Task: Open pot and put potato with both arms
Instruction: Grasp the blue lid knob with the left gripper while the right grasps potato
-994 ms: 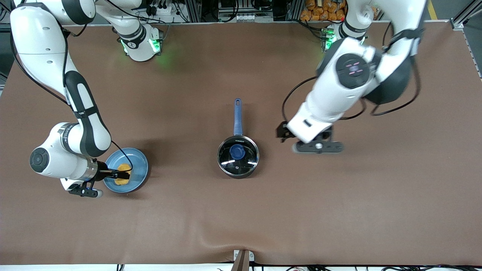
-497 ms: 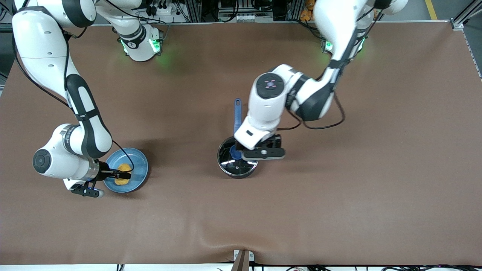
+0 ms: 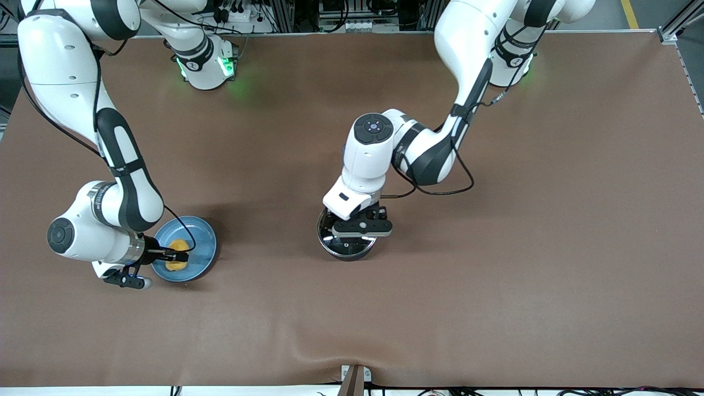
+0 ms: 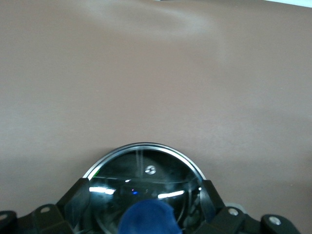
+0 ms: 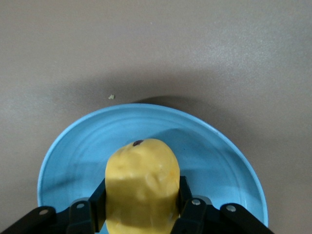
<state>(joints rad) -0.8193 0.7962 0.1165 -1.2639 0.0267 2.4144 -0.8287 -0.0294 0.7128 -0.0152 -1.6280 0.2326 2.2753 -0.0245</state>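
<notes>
The black pot (image 3: 347,248) stands mid-table with its glass lid (image 4: 146,168) on; my left arm hides its blue handle. My left gripper (image 3: 348,222) is low over the lid, and in the left wrist view this gripper (image 4: 144,195) is open, with its fingers (image 4: 78,197) wide on either side of the blue knob (image 4: 147,218) and not touching it. My right gripper (image 3: 175,256) is at the light-blue plate (image 3: 202,242). In the right wrist view this gripper (image 5: 141,197) is shut on the yellow potato (image 5: 142,180), which also shows in the front view (image 3: 177,263), low over the plate (image 5: 219,161).
The brown table mat (image 3: 495,275) spreads around the pot and plate. A small crumb (image 5: 111,97) lies on the mat beside the plate. A bracket (image 3: 353,379) sits at the table's front edge.
My left arm has swung in from the left arm's end of the table and lowered its gripper over the pot lid. My right gripper has stayed at the potato.
</notes>
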